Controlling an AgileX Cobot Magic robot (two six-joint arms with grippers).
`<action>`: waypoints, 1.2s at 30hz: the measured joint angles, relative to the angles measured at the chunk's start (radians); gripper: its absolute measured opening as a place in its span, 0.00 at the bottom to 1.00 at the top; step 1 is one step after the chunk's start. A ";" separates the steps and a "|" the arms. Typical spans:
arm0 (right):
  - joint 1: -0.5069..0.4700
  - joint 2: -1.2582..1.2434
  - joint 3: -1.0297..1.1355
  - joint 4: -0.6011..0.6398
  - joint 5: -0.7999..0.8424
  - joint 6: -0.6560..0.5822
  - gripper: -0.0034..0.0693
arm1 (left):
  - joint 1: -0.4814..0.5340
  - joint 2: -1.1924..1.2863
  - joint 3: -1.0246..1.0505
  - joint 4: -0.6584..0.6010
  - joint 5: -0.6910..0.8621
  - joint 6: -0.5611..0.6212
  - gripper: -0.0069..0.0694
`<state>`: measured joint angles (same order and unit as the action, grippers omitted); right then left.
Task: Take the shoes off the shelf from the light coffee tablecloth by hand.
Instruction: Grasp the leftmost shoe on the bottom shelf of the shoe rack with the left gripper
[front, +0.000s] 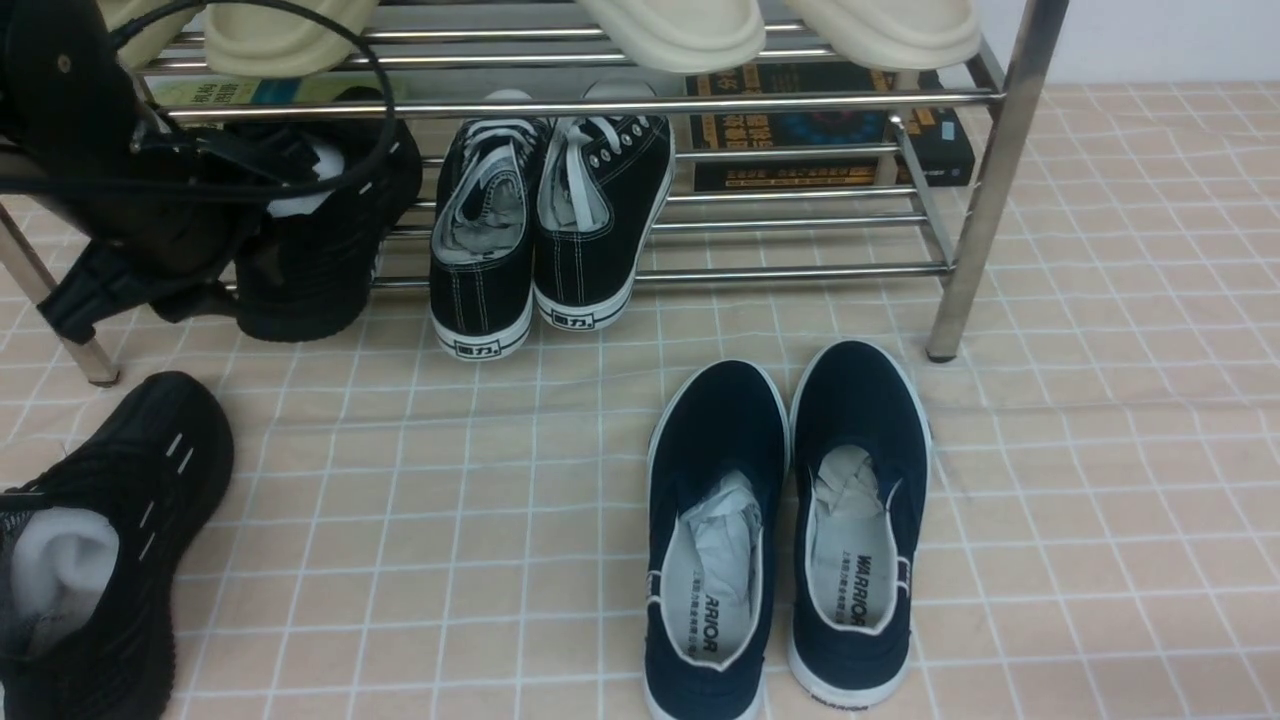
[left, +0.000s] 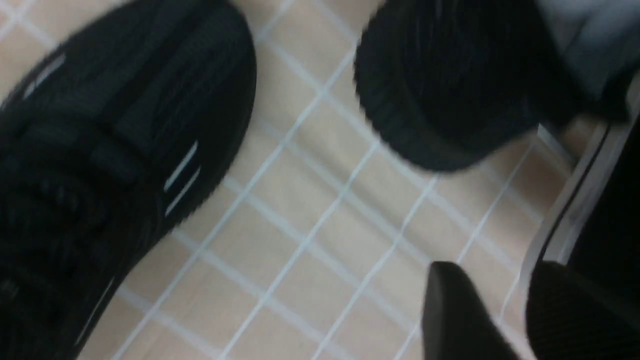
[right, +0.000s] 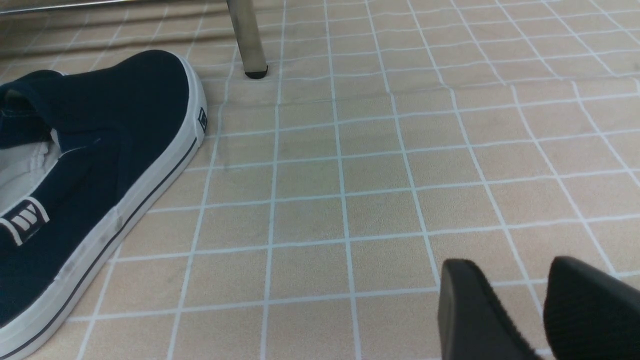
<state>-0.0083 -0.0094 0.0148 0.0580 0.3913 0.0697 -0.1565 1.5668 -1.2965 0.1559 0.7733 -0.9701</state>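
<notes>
1. Right now my left gripper (left: 495, 272) is partly open and empty. Its two fingers (left: 450, 310) stand apart, bare tablecloth (left: 320, 240) shows in the gap, and nothing sits between them.
2. My left arm (front: 90, 140) reaches across the left end of the shelf (front: 985, 190), in front of its lower tier.
3. The first knit sneaker (front: 110, 540) is already off the shelf. It lies on the tablecloth at the near left, toe toward the shelf, with white paper in its opening.
4. The second knit sneaker (front: 315, 250) is on the lower tier at the left end, its ribbed heel jutting past the front bar. My arm and its cable hide part of it.
5. My left wrist view is blurred. It shows that heel above the cloth and clear of my fingers, not touching them.
6. Just beside it on the same tier are the black canvas lace-ups (front: 550, 220), pressed together, heels hanging past the front bar.
7. The navy slip-ons (front: 790, 520) lie side by side on the cloth, in front of the shelf's right half.
8. Cream slippers (front: 680, 30) rest on the top tier, and a dark printed book (front: 830, 130) shows behind the bars.
9. My right gripper (right: 510, 267) hangs low over bare cloth, fingers slightly parted and holding nothing. One navy slip-on is off to its side.
</notes>
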 joint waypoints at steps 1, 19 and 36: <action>0.000 0.000 0.000 0.000 0.000 0.000 0.38 | 0.000 0.007 0.000 0.016 -0.016 -0.031 0.51; 0.000 0.000 0.000 0.000 0.000 0.000 0.38 | 0.000 0.038 0.000 0.363 -0.162 -0.676 0.63; 0.000 0.000 0.000 0.000 0.000 0.000 0.38 | 0.000 0.133 0.000 0.290 -0.212 -0.715 0.63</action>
<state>-0.0083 -0.0094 0.0148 0.0580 0.3913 0.0697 -0.1565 1.6997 -1.2965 0.4463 0.5612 -1.6854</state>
